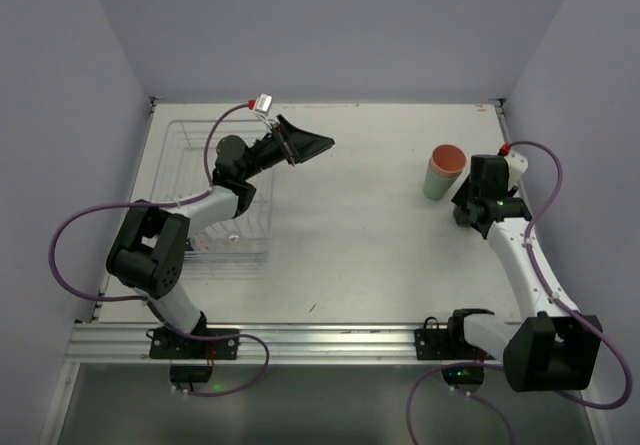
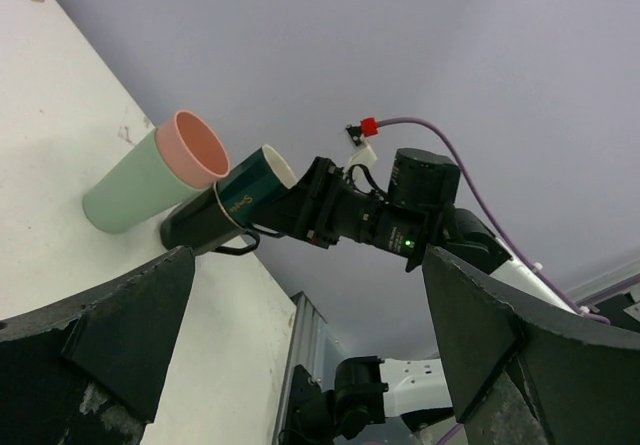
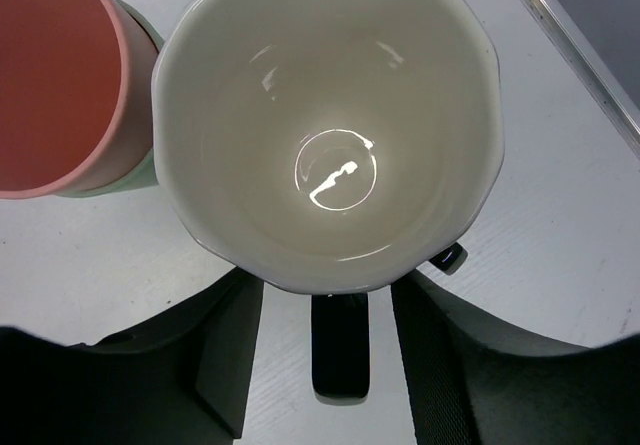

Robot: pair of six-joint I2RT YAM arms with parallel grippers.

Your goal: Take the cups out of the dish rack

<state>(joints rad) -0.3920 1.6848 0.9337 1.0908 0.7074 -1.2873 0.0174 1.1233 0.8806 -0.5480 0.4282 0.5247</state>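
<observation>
**Right gripper** [image 3: 328, 300]: jaws partly open. The two fingers [image 3: 215, 350] stand on either side of the mug handle [image 3: 340, 357], with a bare gap on each side and nothing held. From the wrist, the handle points to 6 o'clock.

**Cups at the right gripper:** the handle belongs to a black mug [image 2: 198, 229] standing on the table [image 1: 360, 255]. A dark teal tumbler [image 2: 252, 183] with a pale inside is nested in the mug, mouth up. Just beside it, at 9 to 10 o'clock in the right wrist view, a salmon-pink tumbler [image 2: 193, 149] sits nested in a mint-green tumbler [image 2: 128, 197]. Whether the two stacks touch cannot be told.

**Position on the table (top view):** both stacks stand at 3 o'clock, well apart from the dish rack [image 1: 188, 147].

**Left gripper** [image 1: 308, 145]: jaws wide open and holding nothing. It hangs above the 1 o'clock corner of the dish rack, pointing toward 3 o'clock.

**Dish rack:** it lies at 9 o'clock on the table, beneath the left arm. Its contents cannot be made out.
</observation>
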